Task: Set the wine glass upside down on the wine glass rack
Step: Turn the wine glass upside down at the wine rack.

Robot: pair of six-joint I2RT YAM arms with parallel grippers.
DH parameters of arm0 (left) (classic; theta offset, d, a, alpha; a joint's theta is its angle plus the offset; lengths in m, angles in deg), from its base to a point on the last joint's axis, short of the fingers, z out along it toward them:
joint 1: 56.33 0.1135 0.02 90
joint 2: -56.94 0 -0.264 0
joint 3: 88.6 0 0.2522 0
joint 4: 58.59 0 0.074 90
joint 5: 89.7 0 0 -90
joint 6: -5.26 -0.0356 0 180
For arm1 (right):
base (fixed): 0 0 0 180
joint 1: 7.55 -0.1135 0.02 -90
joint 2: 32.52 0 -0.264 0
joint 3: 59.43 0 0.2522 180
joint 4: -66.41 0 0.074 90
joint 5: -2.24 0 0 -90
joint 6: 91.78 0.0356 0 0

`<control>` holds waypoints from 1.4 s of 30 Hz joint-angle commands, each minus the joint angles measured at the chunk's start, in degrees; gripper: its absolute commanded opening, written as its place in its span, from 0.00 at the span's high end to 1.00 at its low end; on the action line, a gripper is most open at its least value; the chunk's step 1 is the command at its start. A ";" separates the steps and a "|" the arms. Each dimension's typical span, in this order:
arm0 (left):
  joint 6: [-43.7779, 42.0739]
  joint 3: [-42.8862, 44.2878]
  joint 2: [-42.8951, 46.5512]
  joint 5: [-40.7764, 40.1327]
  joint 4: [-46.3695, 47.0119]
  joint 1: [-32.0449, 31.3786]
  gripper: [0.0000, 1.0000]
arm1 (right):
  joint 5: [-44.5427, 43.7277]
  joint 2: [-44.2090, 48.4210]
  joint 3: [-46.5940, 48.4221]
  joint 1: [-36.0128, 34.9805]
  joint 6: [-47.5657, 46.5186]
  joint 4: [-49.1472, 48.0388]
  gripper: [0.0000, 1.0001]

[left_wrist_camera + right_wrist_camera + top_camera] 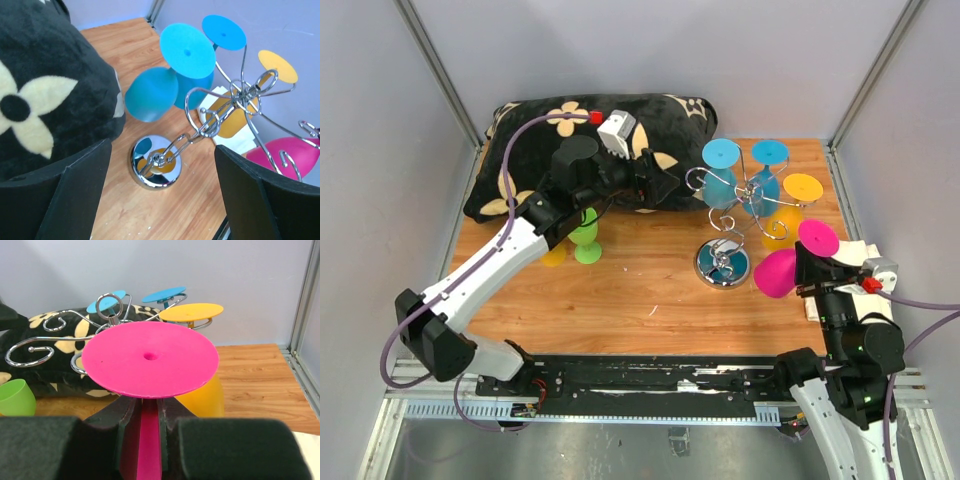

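Observation:
The chrome wine glass rack stands right of centre on its round mirrored base, which also shows in the left wrist view. Two blue glasses and a yellow glass hang upside down on its arms. My right gripper is shut on the stem of a pink wine glass, held upside down with its foot up, just right of the rack. My left gripper is open and empty, above the table beside the pillow, facing the rack.
A black flowered pillow lies at the back left. A green glass and a yellow glass stand under the left arm. A white pad lies at the right edge. Grey walls enclose the table.

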 commanded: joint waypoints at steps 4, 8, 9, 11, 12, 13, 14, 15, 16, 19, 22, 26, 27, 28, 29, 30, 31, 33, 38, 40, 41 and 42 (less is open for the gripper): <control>0.47 8.08 -6.23 -0.66 0.82 -0.94 0.19 | -2.04 2.24 -0.29 0.71 0.38 -4.27 0.99; -0.84 13.50 -10.06 -4.22 -3.70 -2.47 0.29 | -0.92 2.15 -0.08 0.75 0.33 -3.74 0.99; -1.13 14.85 -11.12 -4.58 -4.84 -2.78 0.31 | -0.30 2.19 -0.22 0.74 0.05 -3.90 0.99; -1.37 16.82 -12.81 -4.47 -6.15 -3.04 0.37 | 0.29 2.11 -0.41 0.71 -0.26 -3.96 0.99; -1.25 17.40 -13.47 -4.06 -6.46 -3.05 0.38 | 0.34 2.09 -0.43 0.76 -0.42 -3.94 0.99; -1.13 17.87 -14.06 -3.65 -6.61 -3.09 0.40 | 0.34 2.09 -0.39 0.71 -0.44 -3.76 0.99; -1.10 18.23 -14.67 -3.11 -6.64 -3.13 0.41 | 0.25 2.19 -0.24 0.77 -0.54 -3.49 0.99; -1.07 18.48 -15.05 -2.93 -6.57 -3.25 0.41 | 0.25 2.15 -0.13 0.71 -0.63 -3.25 0.99; -1.32 18.77 -15.42 -2.96 -6.63 -3.42 0.43 | 0.25 2.20 -0.03 0.75 -0.73 -3.05 0.99; -2.23 20.45 -16.96 -4.19 -8.37 -3.96 0.49 | 0.44 2.15 0.12 0.76 -1.00 -2.80 0.99; -2.51 21.58 -17.90 -4.70 -9.56 -4.06 0.54 | 0.77 2.15 0.14 0.71 -1.21 -2.75 0.99; -2.91 21.59 -18.34 -4.65 -9.87 -4.39 0.64 | 1.21 2.08 -0.27 0.70 -1.16 -2.99 0.99; -3.02 21.54 -18.45 -4.71 -9.94 -4.51 0.67 | 1.32 2.01 -0.49 0.70 -1.25 -3.30 0.99; -3.11 21.57 -18.47 -4.58 -9.97 -4.58 0.70 | 1.57 1.88 -0.64 0.72 -1.44 -3.63 0.99; -3.14 21.49 -18.47 -4.49 -9.98 -4.62 0.73 | 2.32 1.62 -0.77 0.72 -1.87 -4.05 0.99; -3.19 21.36 -18.51 -4.32 -9.98 -4.63 0.74 | 2.86 1.28 -0.73 0.73 -2.53 -4.41 0.99; -3.22 21.31 -18.48 -4.23 -9.91 -4.63 0.78 | 3.75 0.94 -0.55 0.73 -3.27 -4.61 0.99; -3.22 21.03 -18.38 -4.35 -9.77 -4.63 0.84 | 6.21 0.51 0.10 0.77 -4.47 -4.72 0.99; -3.15 20.19 -18.23 -4.38 -9.31 -4.63 0.99 | 12.20 -0.79 0.39 0.77 -6.47 -7.59 0.99; -3.13 19.86 -18.16 -4.25 -9.28 -4.63 0.99 | 14.26 -2.24 0.68 0.77 -6.58 -7.97 0.99; -3.23 19.68 -18.03 -4.27 -9.28 -4.63 0.99 | 14.92 -2.98 0.82 0.71 -6.72 -7.87 0.99; -3.30 19.39 -17.93 -4.46 -9.20 -4.63 0.99 | 15.31 -3.47 0.98 0.71 -6.85 -7.68 0.99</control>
